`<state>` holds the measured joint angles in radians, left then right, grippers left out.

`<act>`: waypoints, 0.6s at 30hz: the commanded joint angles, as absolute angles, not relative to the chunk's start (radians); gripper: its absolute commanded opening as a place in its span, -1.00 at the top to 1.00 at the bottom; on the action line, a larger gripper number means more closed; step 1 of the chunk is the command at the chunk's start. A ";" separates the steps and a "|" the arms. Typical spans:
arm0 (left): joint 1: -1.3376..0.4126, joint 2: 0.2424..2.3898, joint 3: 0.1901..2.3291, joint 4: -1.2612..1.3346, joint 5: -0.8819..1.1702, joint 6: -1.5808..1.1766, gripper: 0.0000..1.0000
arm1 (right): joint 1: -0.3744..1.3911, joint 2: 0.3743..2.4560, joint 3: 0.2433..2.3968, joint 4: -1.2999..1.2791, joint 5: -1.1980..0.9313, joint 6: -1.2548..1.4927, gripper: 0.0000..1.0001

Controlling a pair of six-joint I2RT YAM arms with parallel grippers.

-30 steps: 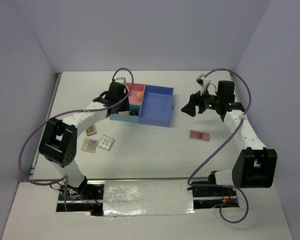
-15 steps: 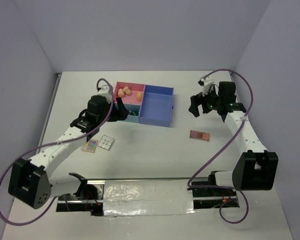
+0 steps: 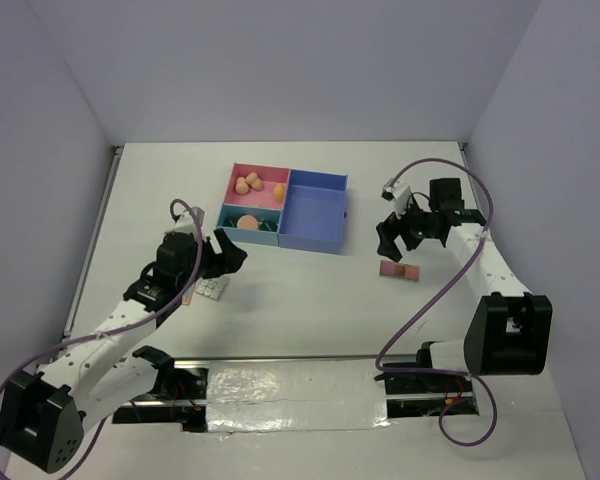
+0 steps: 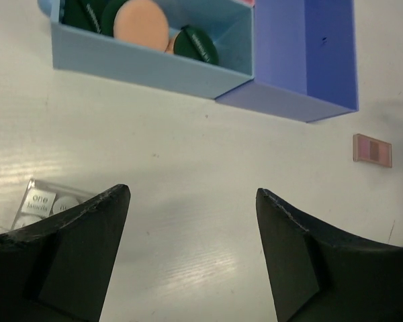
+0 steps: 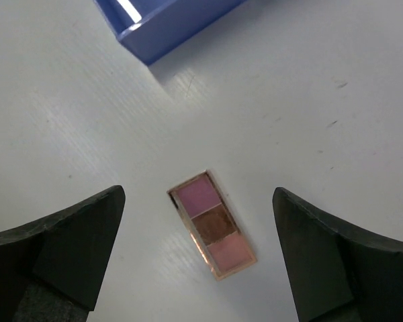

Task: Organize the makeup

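"one" can be read on a white pan of the clear palette [image 4: 43, 201], in front of the tray [image 4: 148, 67]. Pale lettering on the green compacts [image 4: 197, 45] in the tray is too blurred to read.

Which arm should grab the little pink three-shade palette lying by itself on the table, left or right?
Right. The right pincer, open, hovers over that palette, which shows centred in its wrist view. The left pincer is on the near side of the tray, near a clear palette.
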<state>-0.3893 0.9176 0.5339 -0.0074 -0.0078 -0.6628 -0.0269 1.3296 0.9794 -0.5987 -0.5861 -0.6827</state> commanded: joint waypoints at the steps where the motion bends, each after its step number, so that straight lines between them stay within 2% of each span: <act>1: -0.380 0.861 0.486 0.043 0.005 -0.719 -0.76 | -0.034 1.318 0.976 -0.667 -0.577 -0.778 -0.99; 12: -0.374 0.798 0.422 0.003 -0.055 -0.729 -0.78 | -0.006 1.420 0.948 -0.718 -0.491 -0.894 -0.96; 18: -0.367 0.801 0.425 0.003 -0.066 -0.729 -0.80 | 0.049 1.474 0.891 -0.634 -0.338 -0.910 -0.96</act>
